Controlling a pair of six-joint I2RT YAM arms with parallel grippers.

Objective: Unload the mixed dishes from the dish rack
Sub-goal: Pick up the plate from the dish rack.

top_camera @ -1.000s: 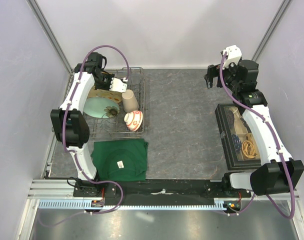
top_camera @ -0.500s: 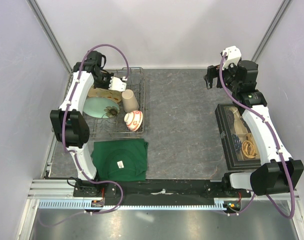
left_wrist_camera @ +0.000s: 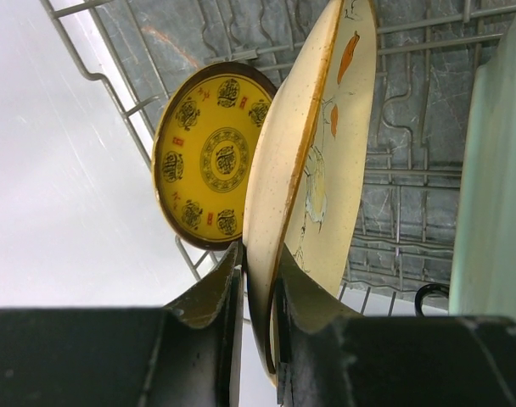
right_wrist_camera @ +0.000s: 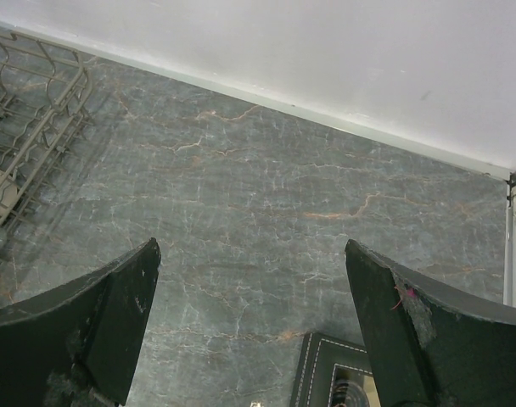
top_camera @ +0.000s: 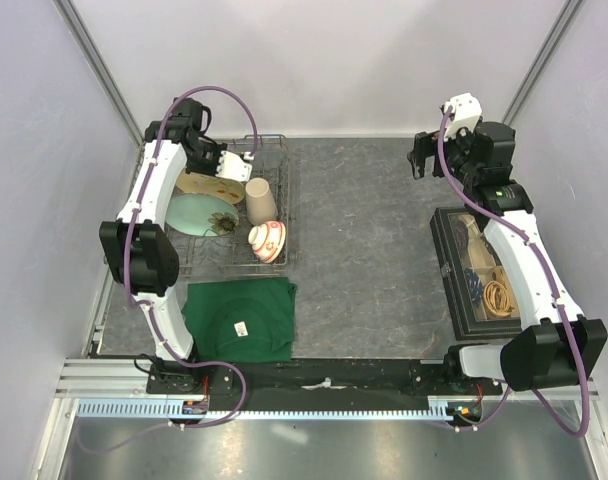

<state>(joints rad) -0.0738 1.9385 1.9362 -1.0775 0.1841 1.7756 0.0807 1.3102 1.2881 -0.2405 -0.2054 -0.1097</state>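
Note:
The grey wire dish rack (top_camera: 284, 190) stands at the back left. In it a cream floral plate (left_wrist_camera: 326, 153) stands on edge, with my left gripper (left_wrist_camera: 260, 271) shut on its rim, one finger on each face. Behind it leans a yellow-and-dark patterned plate (left_wrist_camera: 209, 161); a pale teal plate (left_wrist_camera: 496, 170) is at the right edge. From above I see the cream plate (top_camera: 206, 185), teal plate (top_camera: 196, 213), tall beige cup (top_camera: 260, 201) and red-and-white bowl (top_camera: 267, 240), with the left gripper (top_camera: 229, 170) over the rack's back. My right gripper (right_wrist_camera: 251, 246) hangs open over bare table.
A dark green folded cloth (top_camera: 240, 318) lies in front of the rack. A black compartment box (top_camera: 484, 275) sits under the right arm. The back wall is close behind both grippers, and the rack's corner (right_wrist_camera: 29, 102) shows at the left of the right wrist view.
My left wrist has barely moved, still gripping the cream plate. The right arm has not moved.

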